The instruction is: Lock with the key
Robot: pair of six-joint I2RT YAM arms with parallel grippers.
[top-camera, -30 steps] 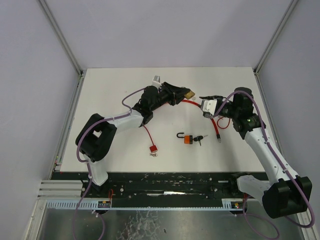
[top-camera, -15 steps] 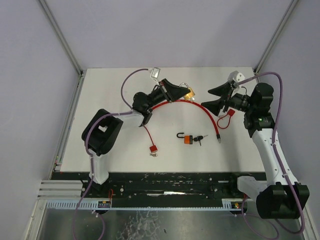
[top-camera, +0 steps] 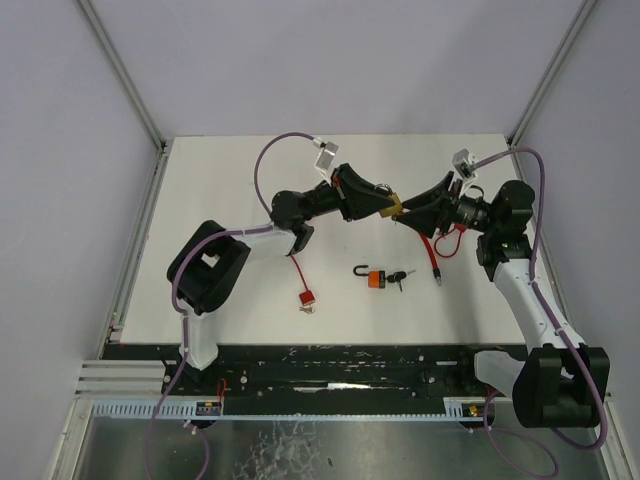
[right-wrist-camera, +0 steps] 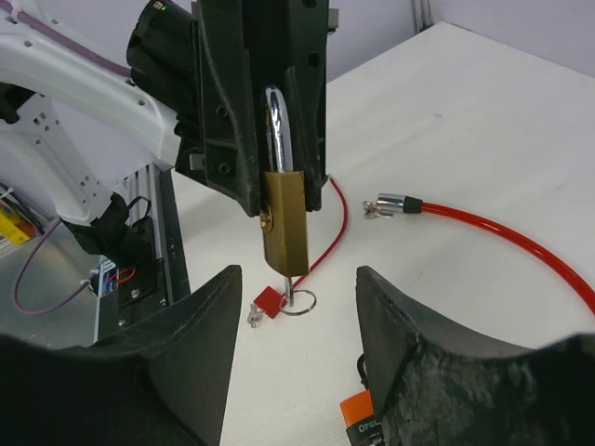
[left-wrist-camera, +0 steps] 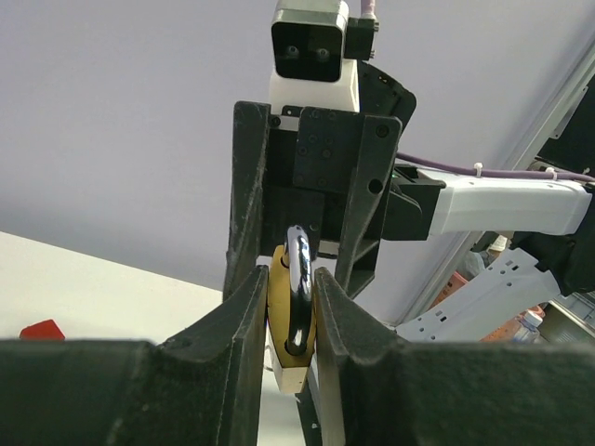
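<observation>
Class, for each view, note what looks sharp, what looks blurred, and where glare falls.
Right wrist: brass padlock sharp, glare streak on its shackle, right fingers softer. Left wrist: left fingers blurred, padlock clearer. Top external: even light, faint shadows.

Clear gap between the spread fingers of the right hand [right-wrist-camera: 297, 271], brass padlock [right-wrist-camera: 284, 228] dead ahead, red cable [right-wrist-camera: 483, 228] below.

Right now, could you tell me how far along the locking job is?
Done: the brass padlock is raised, clamped by its body between the left fingers. In hand: the open right fingers face its body, not gripping. Left: the key is already in the padlock; gripping and turning it remain.
</observation>
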